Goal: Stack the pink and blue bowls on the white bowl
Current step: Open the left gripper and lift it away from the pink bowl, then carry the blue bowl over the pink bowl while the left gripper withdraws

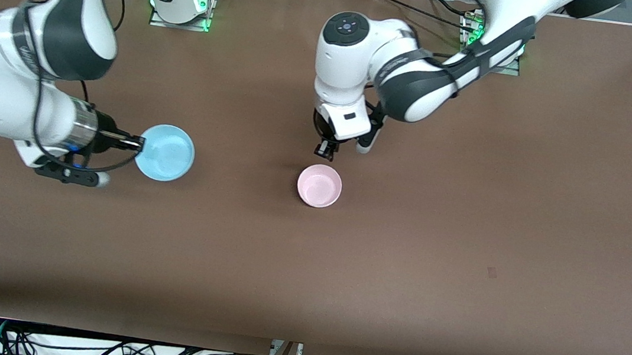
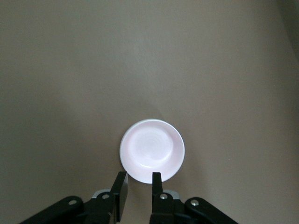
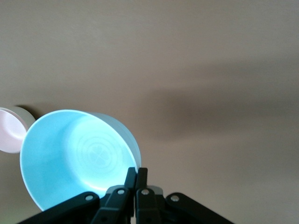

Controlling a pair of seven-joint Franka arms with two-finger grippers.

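Observation:
The pale pink bowl (image 1: 320, 185) stands upright near the middle of the brown table; it also shows in the left wrist view (image 2: 152, 149) and at the edge of the right wrist view (image 3: 8, 131). My left gripper (image 1: 325, 150) (image 2: 138, 183) is open and empty, high above the table near the pink bowl. My right gripper (image 1: 138, 144) (image 3: 138, 175) is shut on the rim of the light blue bowl (image 1: 166, 152) (image 3: 74, 158) and holds it tilted above the table toward the right arm's end. No separate white bowl is in view.
The brown table (image 1: 462, 248) stretches wide toward the left arm's end and toward the front camera. The arm bases (image 1: 181, 4) stand at the table's edge farthest from the front camera. Cables (image 1: 94, 349) hang below the edge nearest to it.

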